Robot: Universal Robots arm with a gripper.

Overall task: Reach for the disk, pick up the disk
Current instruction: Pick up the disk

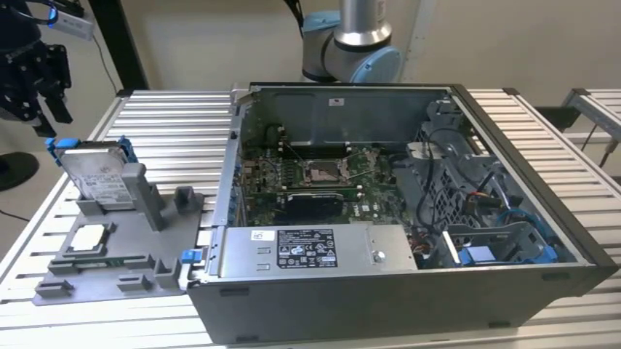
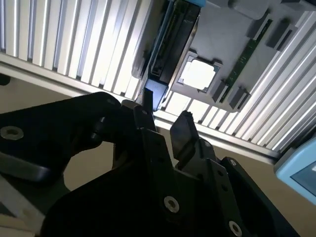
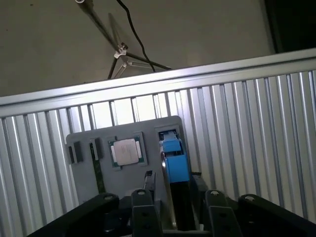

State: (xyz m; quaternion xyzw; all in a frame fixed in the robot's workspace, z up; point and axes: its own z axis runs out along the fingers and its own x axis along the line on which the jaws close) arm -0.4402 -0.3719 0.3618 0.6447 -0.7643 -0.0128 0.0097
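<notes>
The disk (image 1: pixel 97 174) is a silver-grey drive with a white label and a blue bracket. It stands on edge in a slot of the grey fixture (image 1: pixel 126 273), at the exterior view's left. My black gripper (image 1: pixel 54 116) hangs above and to the left of the disk, apart from it, open and holding nothing. In the first wrist view the disk's blue end (image 3: pixel 175 165) lies in line with the gap between the fingers of the gripper (image 3: pixel 177 195). In the second wrist view the disk's dark edge (image 2: pixel 173 39) lies beyond the gripper (image 2: pixel 163 112).
A square silver chip (image 1: pixel 89 236) lies flat in the fixture beside the disk, also seen as the chip (image 3: pixel 127 150) in the first wrist view. An open computer case (image 1: pixel 388 218) stands to the exterior view's right on the slatted aluminium table (image 1: pixel 165 116). The table's edge runs close behind the fixture.
</notes>
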